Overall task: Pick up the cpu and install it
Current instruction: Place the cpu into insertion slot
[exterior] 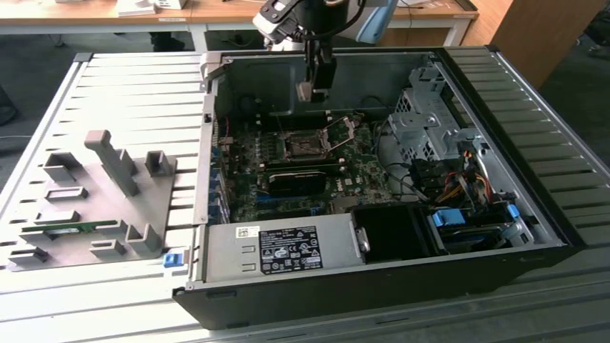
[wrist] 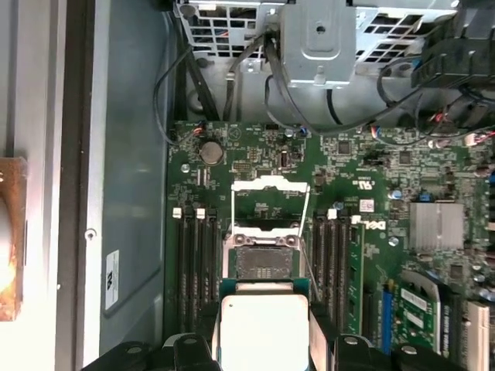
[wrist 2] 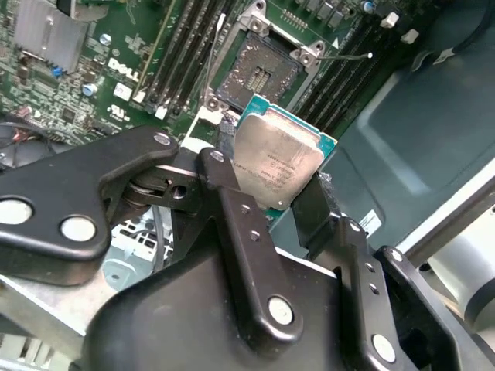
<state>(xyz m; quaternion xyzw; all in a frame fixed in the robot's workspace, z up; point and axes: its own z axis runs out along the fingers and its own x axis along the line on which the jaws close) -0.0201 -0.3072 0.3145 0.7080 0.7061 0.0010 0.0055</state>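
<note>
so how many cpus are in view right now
1: the cpu is held in the gripper above the motherboard; the open socket looks empty. Another could be hidden elsewhere.

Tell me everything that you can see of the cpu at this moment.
The cpu is a small flat square chip with a silvery-grey metal top, faint print on it, and a thin greenish rim. It is clamped at two opposite edges between the black fingers. It hangs inside the open computer case, above the green board, near the empty open socket, not seated in it. Nothing else touches it.
</note>
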